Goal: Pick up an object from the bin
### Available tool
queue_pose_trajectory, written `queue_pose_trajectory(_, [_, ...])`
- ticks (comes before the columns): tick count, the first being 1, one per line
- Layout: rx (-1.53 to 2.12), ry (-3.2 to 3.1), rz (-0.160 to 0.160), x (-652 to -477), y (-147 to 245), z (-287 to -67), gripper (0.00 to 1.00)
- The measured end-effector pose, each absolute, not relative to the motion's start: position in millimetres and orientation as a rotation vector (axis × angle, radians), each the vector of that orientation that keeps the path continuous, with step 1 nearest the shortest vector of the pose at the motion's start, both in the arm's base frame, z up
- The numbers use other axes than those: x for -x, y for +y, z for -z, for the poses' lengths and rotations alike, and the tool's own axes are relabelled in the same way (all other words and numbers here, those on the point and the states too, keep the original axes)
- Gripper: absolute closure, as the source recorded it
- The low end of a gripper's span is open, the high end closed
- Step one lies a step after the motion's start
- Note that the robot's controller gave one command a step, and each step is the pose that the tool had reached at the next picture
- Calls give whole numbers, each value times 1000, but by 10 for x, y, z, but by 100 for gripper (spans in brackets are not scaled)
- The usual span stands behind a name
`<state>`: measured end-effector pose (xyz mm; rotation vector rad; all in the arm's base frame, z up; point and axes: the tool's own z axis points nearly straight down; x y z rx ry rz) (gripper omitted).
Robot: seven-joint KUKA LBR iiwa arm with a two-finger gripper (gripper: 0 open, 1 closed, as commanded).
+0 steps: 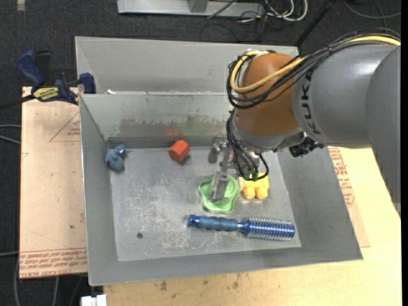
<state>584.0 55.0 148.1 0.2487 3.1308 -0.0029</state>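
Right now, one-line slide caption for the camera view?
Gripper at a green object in the bin, yellow toy beside it, blue hairbrush nearer the camera.

This is looking like a robotics lab, not a home. A heavy grey industrial arm [357, 88], wearing an orange dome-shaped wrist cover [264, 101] and bundled black and yellow cables [237, 75], is hanging over a grey sheet-metal bin [191, 46]. Beyond the bin's far edge a dark carpeted floor [64, 5] is showing, and loose black and white leads [284, 2] are trailing there beside the flat grey metal foot of a stand [185, 5].
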Motion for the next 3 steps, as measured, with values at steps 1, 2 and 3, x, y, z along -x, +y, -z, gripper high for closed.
queue_pose_trajectory(1, [76,3143,-4,-5512,562,-711,0])
queue_pose_trajectory(2, [614,3074,-3,-5608,532,-728,0])
queue_pose_trajectory(3, [610,3068,0,-5630,521,-747,100])
